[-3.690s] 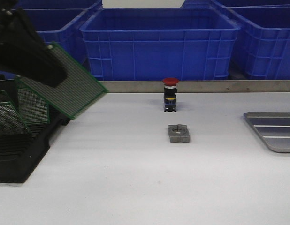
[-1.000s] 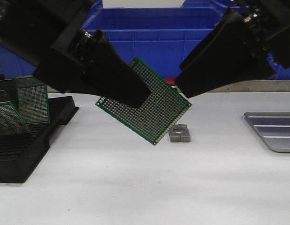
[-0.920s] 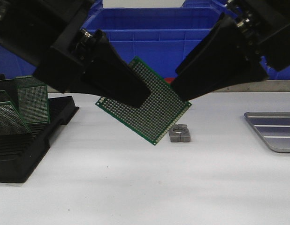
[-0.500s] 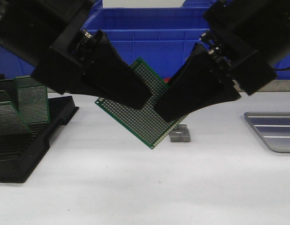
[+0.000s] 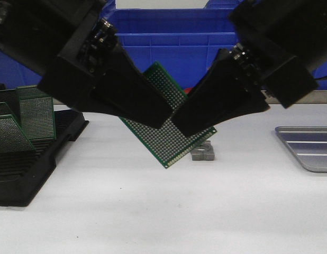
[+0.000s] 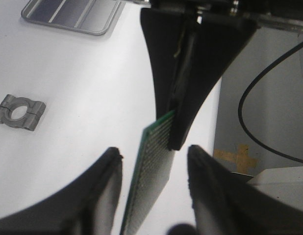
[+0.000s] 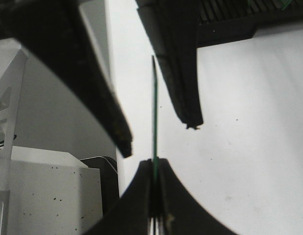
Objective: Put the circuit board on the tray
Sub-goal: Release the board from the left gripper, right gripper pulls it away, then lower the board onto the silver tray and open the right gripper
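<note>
circuit board (image 5: 171,132) hangs in the air between both grippers, tilted on one corner, well above the table (image 5: 153,211). right gripper (image 7: 154,196) clenched on the board's edge; left gripper (image 6: 151,181) released, its fingers spread either side of the board without touching. judgement: thin, stiff, light perfboard — best held by a bare edge, flat faces between the pads; the narrow pinch could let it pivot. tray (image 5: 309,148) lies well off to the right gripper's side, cut off at the frame edge. the arms hide much of the board — contact depth unclear.
</note>
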